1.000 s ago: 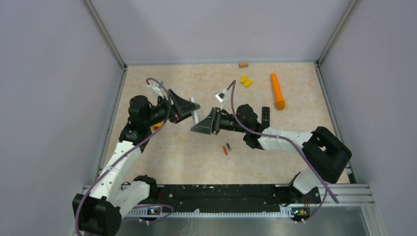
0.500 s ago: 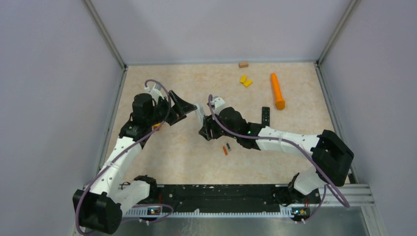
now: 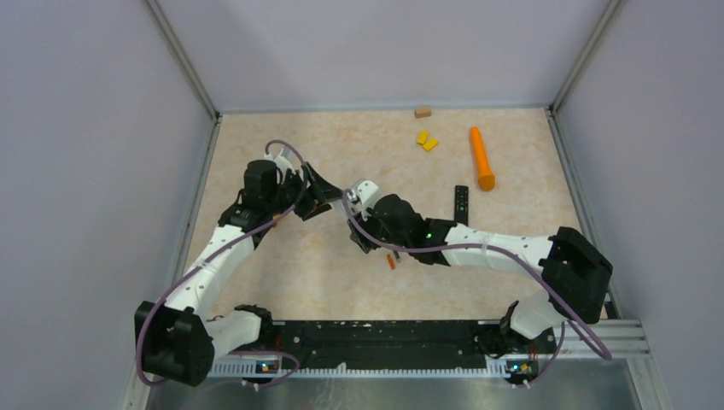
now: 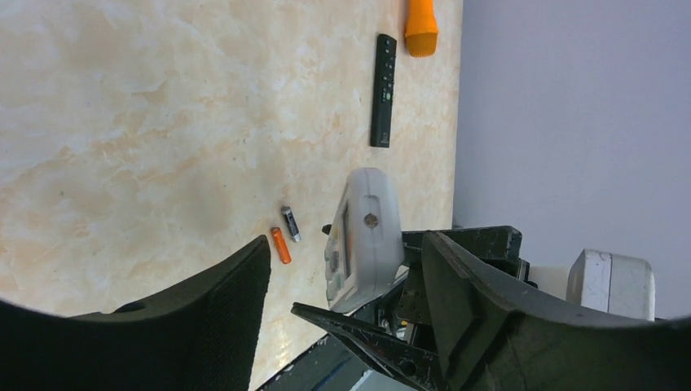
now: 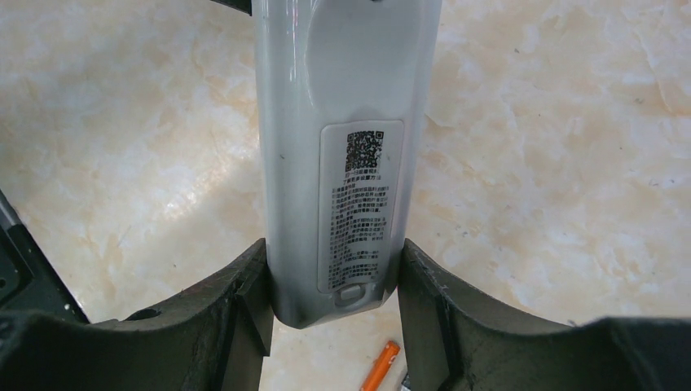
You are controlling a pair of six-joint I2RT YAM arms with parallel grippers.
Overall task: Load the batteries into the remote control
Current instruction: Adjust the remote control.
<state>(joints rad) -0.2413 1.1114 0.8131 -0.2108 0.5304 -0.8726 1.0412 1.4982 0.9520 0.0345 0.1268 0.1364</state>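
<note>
1. the right hand (image 5: 334,273) is clamping the white remote control (image 5: 342,122) by one end.
2. the left hand (image 4: 346,248) is gaping wide just left of it.
3. an orange-red battery (image 4: 280,245) and a dark battery (image 4: 290,223) are lying side by side on the counter (image 4: 163,122), nearer than the remote.

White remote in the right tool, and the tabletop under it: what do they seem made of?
White remote, clamped in the right tool: probably moulded plastic, smooth with soft sheen and rounded edges; a printed label is stuck on. Tabletop: beige marble pattern, flat, slightly glossy; likely laminate or vinyl, though stone cannot be ruled out.
</note>
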